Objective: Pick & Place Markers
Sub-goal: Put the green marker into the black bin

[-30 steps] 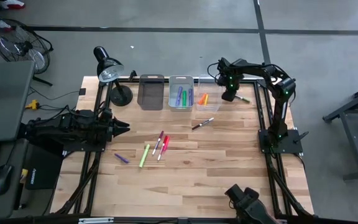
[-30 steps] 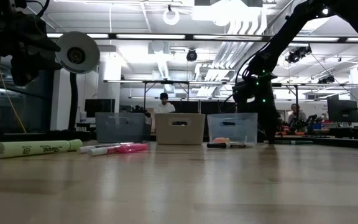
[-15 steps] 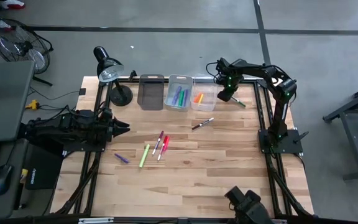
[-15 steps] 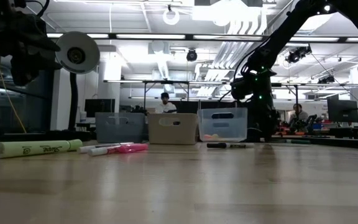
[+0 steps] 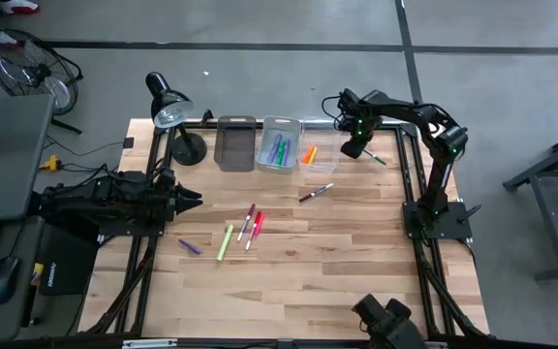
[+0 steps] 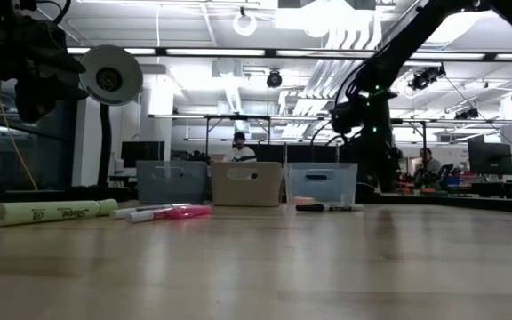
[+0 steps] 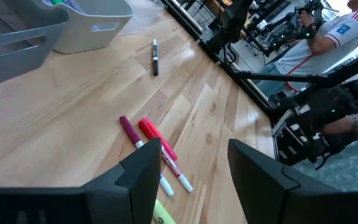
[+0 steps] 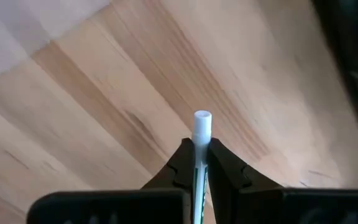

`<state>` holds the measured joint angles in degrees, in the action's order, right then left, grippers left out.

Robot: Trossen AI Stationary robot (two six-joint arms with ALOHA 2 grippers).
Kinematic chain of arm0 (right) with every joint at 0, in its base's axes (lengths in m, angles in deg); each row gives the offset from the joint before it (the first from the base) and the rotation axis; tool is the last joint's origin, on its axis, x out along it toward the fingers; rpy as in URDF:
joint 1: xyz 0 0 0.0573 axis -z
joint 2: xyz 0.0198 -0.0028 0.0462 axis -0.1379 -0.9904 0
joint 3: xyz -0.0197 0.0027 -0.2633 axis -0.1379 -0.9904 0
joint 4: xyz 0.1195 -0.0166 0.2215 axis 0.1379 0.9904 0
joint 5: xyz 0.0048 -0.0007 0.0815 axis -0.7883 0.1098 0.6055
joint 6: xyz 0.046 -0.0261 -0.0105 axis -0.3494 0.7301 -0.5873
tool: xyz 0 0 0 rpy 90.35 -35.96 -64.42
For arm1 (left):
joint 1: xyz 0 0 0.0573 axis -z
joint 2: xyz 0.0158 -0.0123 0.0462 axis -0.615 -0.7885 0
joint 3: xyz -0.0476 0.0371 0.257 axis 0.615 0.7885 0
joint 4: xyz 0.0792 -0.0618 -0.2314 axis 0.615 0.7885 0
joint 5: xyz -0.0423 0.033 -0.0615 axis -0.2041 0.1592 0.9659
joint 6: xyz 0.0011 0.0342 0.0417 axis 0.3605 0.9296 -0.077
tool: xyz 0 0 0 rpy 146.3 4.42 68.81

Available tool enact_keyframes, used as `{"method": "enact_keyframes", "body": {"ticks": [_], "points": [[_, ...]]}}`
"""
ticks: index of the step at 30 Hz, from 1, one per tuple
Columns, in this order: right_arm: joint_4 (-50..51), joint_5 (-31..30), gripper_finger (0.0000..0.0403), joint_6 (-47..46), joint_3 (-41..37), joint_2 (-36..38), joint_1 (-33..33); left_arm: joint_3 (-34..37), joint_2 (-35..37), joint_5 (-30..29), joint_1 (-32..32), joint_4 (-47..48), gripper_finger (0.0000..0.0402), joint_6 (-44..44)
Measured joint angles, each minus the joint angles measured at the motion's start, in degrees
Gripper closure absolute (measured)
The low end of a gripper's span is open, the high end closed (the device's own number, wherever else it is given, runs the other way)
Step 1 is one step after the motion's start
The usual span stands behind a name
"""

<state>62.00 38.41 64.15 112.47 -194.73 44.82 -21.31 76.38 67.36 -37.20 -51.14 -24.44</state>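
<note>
My right gripper (image 5: 359, 150) is above the table's far right, beside the clear bin (image 5: 318, 152) that holds an orange marker (image 5: 309, 153), and is shut on a green marker (image 5: 378, 158). My left gripper (image 5: 194, 199) waits at the left, open and empty; it also shows in the left wrist view (image 7: 194, 174). Lying flat on the table are a black-and-white marker (image 5: 316, 192), a purple-pink marker (image 5: 248, 221), a red marker (image 5: 256, 229), a lime marker (image 5: 225, 241) and a purple marker (image 5: 190, 246). The middle bin (image 5: 280, 145) holds green and blue markers. My right gripper pinches the green marker between its two fingers (image 8: 182, 165). The marker lies level across the fingers, and its white end (image 8: 201, 121) sticks out past the fingertips. It is lifted clear of the table.
A dark grey bin (image 5: 235, 143) stands left of the two clear bins along the far edge. A black desk lamp (image 5: 172, 111) stands at the far left corner. Bare wood lies between the loose markers and the near edge. People sit in the room beyond the table.
My right gripper, shut on the green marker, has gone up a little and toward the table's left, up to the clear bin with the orange marker. That bin has slid left toward the middle bin, which now sits slightly turned.
</note>
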Motion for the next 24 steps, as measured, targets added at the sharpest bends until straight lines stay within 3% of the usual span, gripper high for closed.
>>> {"method": "enact_keyframes", "body": {"ticks": [13, 24], "points": [[2.38, 0.87, 0.0388, -5.66, 0.09, 12.79, -0.04, 0.0, 0.01, -0.88, 0.0, -1.96, 0.0218, 0.99], [1.18, 5.74, 0.0385, -10.73, 0.11, 24.23, -3.01, -0.07, -8.13, -5.31, 0.02, -20.83, 0.0218, 9.3]]}}
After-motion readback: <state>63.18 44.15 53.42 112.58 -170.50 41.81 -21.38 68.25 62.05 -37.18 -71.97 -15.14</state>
